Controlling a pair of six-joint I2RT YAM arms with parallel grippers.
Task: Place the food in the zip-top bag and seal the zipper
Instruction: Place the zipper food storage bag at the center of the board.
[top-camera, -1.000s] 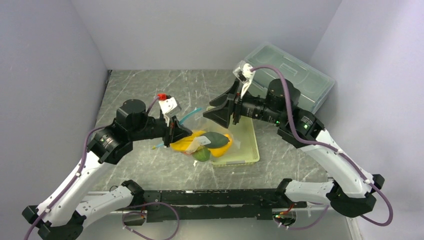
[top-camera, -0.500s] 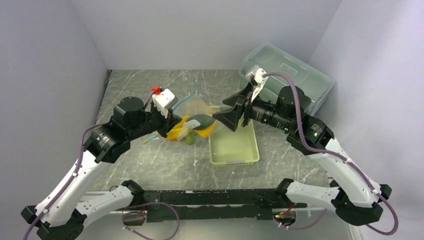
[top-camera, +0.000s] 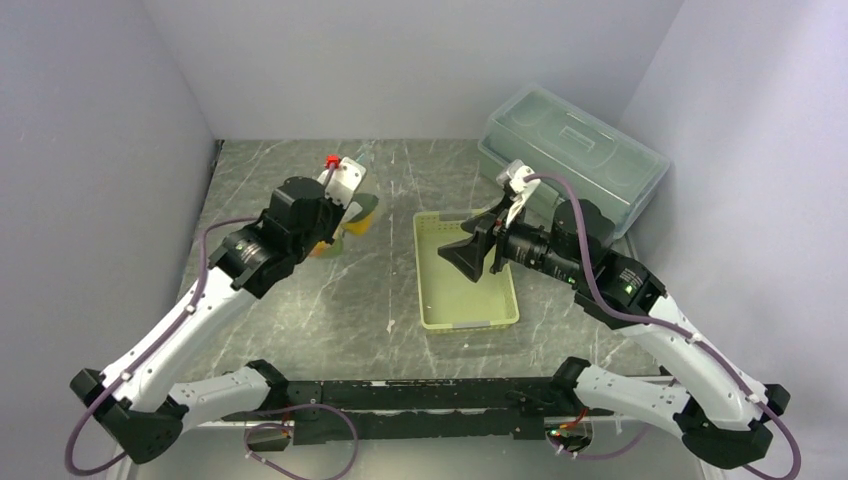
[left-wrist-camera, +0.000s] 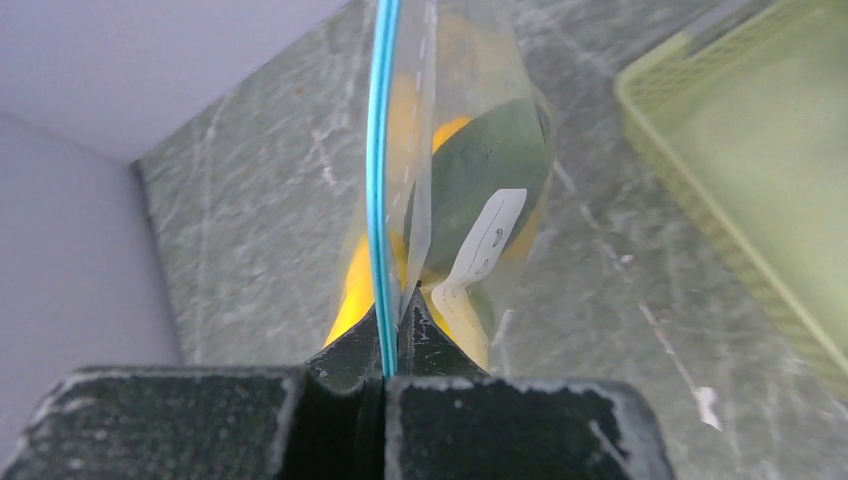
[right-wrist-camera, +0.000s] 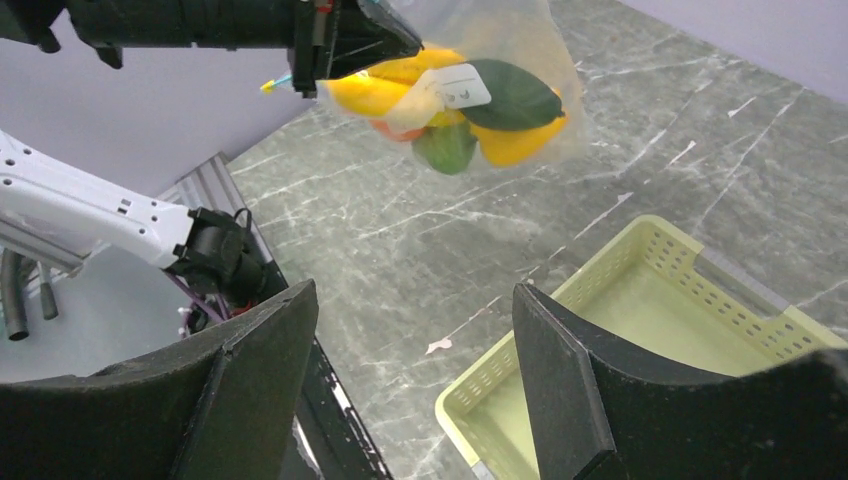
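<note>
My left gripper (top-camera: 343, 203) is shut on the light blue zipper (left-wrist-camera: 379, 150) of the clear zip-top bag (right-wrist-camera: 480, 60) and holds the bag hanging above the table at the back left. In the bag lies the food: a dark green avocado (right-wrist-camera: 515, 95), yellow bananas (right-wrist-camera: 372, 95), a yellow-orange pepper (right-wrist-camera: 518, 143), a green fruit (right-wrist-camera: 445, 150) and an orange ball (right-wrist-camera: 388, 128). The zipper strip runs straight away from the jaws in the left wrist view (left-wrist-camera: 390, 335). My right gripper (top-camera: 468, 254) is open and empty over the basket, well apart from the bag.
The pale green perforated basket (top-camera: 467, 322) stands empty mid-table and shows in both wrist views (right-wrist-camera: 640, 300) (left-wrist-camera: 760, 150). A large translucent lidded box (top-camera: 570, 140) stands at the back right. A small paper scrap (top-camera: 391, 327) lies left of the basket.
My left arm has carried the filled bag from the basket's left edge away to the back left. My right gripper has drawn back to the right, over the basket, still open.
</note>
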